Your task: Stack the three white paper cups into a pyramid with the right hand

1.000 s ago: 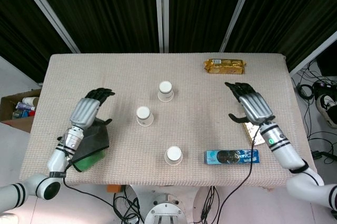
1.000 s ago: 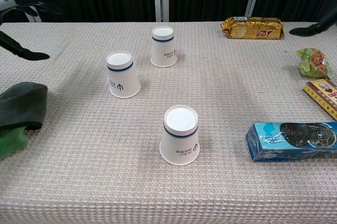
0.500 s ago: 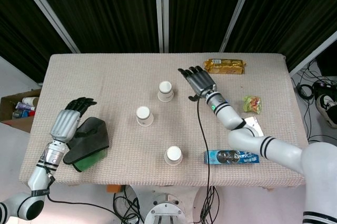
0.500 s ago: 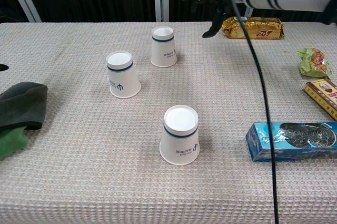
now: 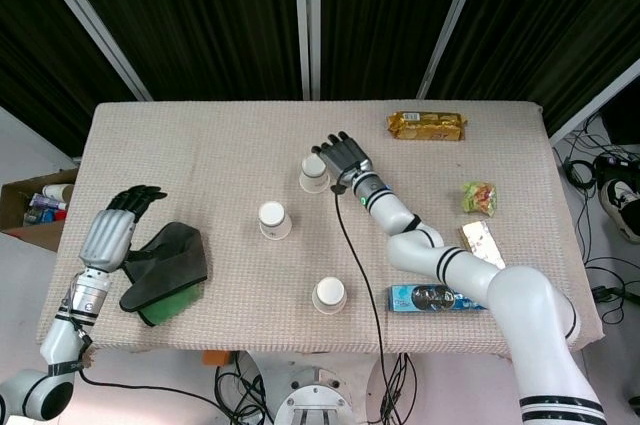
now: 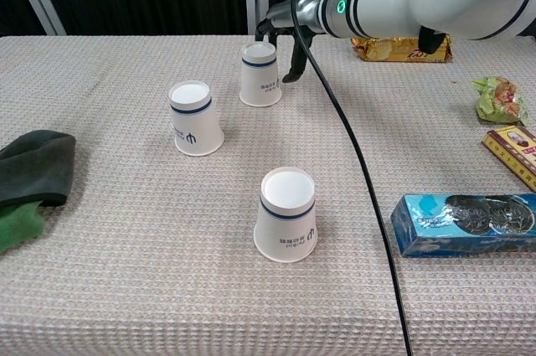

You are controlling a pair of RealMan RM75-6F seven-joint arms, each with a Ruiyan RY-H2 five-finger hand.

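Over the woven tabletop [image 5: 200,165], right robot hand [image 5: 340,157] hovers spread-fingered beside the far cup [image 5: 314,172], holding nothing.

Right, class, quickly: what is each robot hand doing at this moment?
Left hand: open, holding nothing, beside the dark grey cloth.
Right hand: open, fingers spread at the far white paper cup, not gripping it.

Overhead head view; low frontal chest view

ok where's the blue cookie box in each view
Head view: the blue cookie box lies at lower right, near the table's front edge.
Chest view: the same box sits at the right edge, middle height.
Shared landmark: the nearest white cup stands to its left in both.
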